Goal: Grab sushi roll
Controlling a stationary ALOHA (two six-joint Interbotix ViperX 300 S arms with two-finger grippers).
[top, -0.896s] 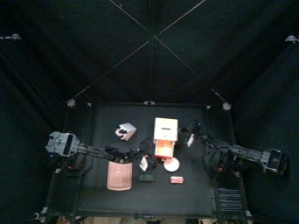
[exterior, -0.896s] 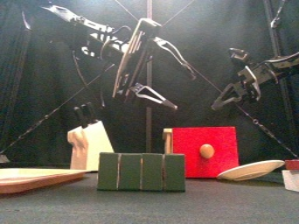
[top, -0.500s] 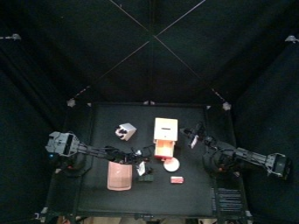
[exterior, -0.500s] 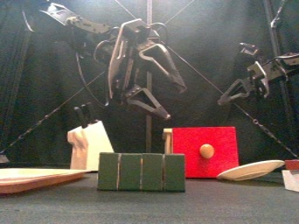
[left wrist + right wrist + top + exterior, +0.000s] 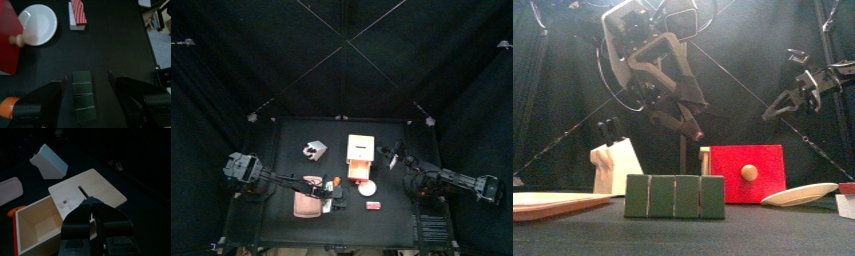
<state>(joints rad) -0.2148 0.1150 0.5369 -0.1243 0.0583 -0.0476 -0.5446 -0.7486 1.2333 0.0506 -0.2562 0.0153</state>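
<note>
From high above, the small black table held a few things, and the left gripper reached in near the front, at about 6 o'clock from the wooden box. The sushi roll was a dark little block right under that claw, hard to pick out there. A white plate sat close by at about 2 o'clock from the roll, and a pink tray lay at its 9 o'clock. The right gripper rested off at 3 o'clock, well apart. From the front, the sushi roll stood near and big, a green block in four slices, and the left gripper hung above it, not touching. The red box stood behind at 2 o'clock. In the left wrist view, the claw was spread wide, with the sushi roll between its two fingers, so it looked lined up to come down and pinch the roll. A small striped block lay beside the plate. In the right wrist view, the right gripper was pressed closed and held nothing, beside the wooden box, likely just waiting.
</note>
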